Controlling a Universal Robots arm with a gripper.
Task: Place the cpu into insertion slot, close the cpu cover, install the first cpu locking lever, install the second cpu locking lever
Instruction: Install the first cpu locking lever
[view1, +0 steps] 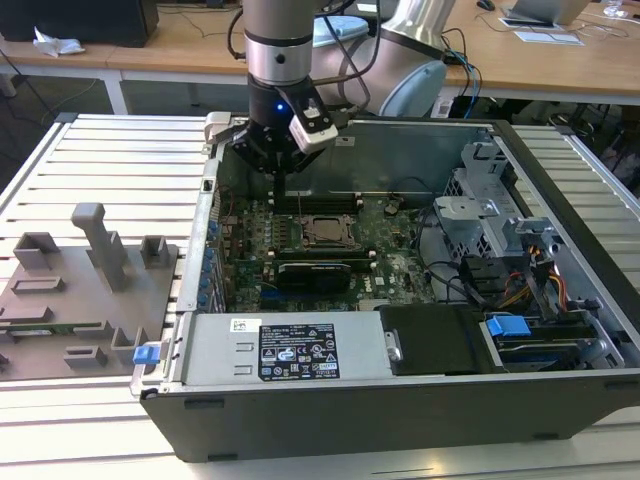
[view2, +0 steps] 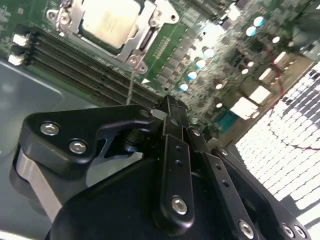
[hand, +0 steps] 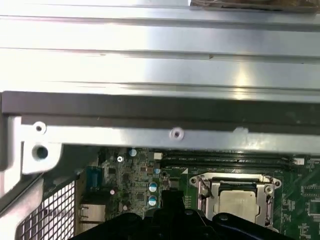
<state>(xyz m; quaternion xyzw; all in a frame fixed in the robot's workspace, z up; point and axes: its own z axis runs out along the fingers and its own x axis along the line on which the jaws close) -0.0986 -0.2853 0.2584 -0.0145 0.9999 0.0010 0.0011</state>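
Left of the cpu (view1: 325, 230) in the exterior view, the tool (view1: 280, 170) hangs with fingers drawn together. A thin lever (view2: 131, 82) runs to it from a corner of the cover (view2: 144, 32), but it isn't pinched. The cpu lies flat, framed by the cover, so I'd press that lever low and steady, then swing it sideways to latch.

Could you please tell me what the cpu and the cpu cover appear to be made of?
The cpu: probably a metal top, dull pale grey with a matte sheen. The cpu cover: seemingly thin bare metal, silvery, with bright glints along its edges.
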